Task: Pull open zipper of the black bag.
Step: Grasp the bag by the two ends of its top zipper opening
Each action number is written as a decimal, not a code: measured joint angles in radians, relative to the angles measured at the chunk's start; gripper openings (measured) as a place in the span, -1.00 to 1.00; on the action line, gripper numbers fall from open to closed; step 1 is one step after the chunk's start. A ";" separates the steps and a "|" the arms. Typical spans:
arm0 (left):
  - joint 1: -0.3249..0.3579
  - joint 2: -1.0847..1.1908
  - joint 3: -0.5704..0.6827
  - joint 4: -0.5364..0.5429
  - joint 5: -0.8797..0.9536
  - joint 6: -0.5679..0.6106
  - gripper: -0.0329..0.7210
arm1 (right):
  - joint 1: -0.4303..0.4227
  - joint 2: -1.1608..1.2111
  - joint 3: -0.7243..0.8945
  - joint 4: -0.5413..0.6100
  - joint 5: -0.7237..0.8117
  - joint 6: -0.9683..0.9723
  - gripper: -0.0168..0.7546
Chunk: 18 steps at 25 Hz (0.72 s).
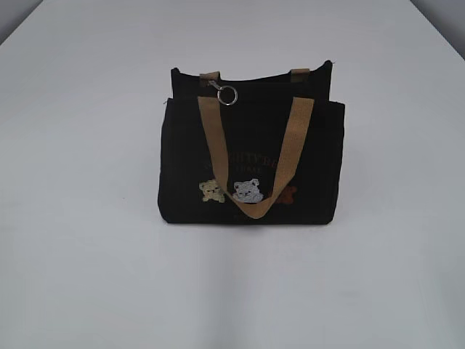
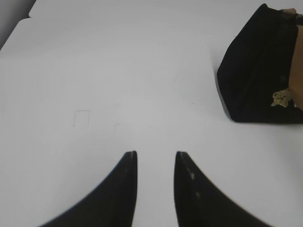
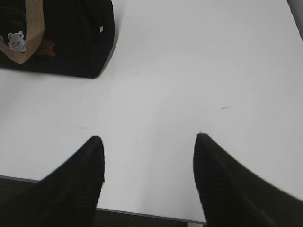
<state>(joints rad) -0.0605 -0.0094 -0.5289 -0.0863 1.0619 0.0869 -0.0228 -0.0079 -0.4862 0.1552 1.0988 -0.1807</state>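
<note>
While both arms are idling clear of the load, status is reading as follows:
Left gripper (image 2: pixel 155 156): jaws standing partly apart, holding nothing, hovering over the table (image 2: pixel 118 71).
Right gripper (image 3: pixel 149 139): jaws spread wide, gripping nothing.
Black bag (image 1: pixel 251 163): sitting upright, ahead-right of the left gripper, ahead-left of the right gripper, well apart from both.
Zipper (image 1: pixel 227 95): silver ring pull hanging at the bag's top edge.

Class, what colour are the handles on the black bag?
Tan. The front handle of the black bag shows best in the exterior view.
</note>
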 joint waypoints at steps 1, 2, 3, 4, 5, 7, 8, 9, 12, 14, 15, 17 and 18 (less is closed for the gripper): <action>0.000 0.000 0.000 0.000 0.000 0.000 -0.36 | 0.000 0.000 0.000 0.000 0.000 0.000 0.25; 0.000 0.000 0.000 0.000 0.000 0.000 -0.36 | 0.000 0.000 0.000 0.000 0.000 0.000 0.25; 0.000 0.000 0.000 0.000 0.000 0.000 -0.36 | 0.000 0.000 0.000 0.000 0.000 0.000 0.25; 0.000 0.000 0.000 0.000 0.000 0.000 -0.36 | 0.000 0.000 0.000 0.000 0.000 0.000 0.25; 0.000 0.000 0.000 0.000 0.000 0.000 -0.36 | 0.000 0.000 0.000 0.000 0.000 0.000 0.25; 0.000 0.000 0.000 0.000 0.000 0.000 -0.36 | 0.000 0.000 0.000 0.000 0.000 0.000 0.25; 0.000 0.000 0.000 0.000 0.000 0.000 -0.36 | 0.000 0.000 0.000 0.000 0.000 0.000 0.25; 0.000 0.000 0.000 0.000 0.000 0.000 -0.36 | 0.000 0.000 0.000 0.000 0.000 0.000 0.25; 0.000 0.000 0.000 0.000 0.000 0.000 -0.36 | 0.000 0.000 0.000 0.000 0.000 0.000 0.25; 0.000 0.000 0.000 0.000 0.000 0.000 -0.36 | 0.000 0.000 0.000 0.000 0.000 0.000 0.25; 0.000 0.000 0.000 0.000 0.000 0.000 -0.36 | 0.000 0.000 0.000 0.000 0.000 0.000 0.25; 0.000 0.000 0.000 -0.003 0.000 0.000 -0.36 | 0.000 0.000 0.000 0.000 0.000 0.000 0.25; 0.000 0.000 0.000 -0.013 0.000 0.000 -0.36 | 0.000 0.000 0.000 0.000 0.000 0.000 0.25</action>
<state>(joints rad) -0.0605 -0.0094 -0.5289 -0.0994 1.0619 0.0869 -0.0228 -0.0079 -0.4862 0.1552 1.0988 -0.1807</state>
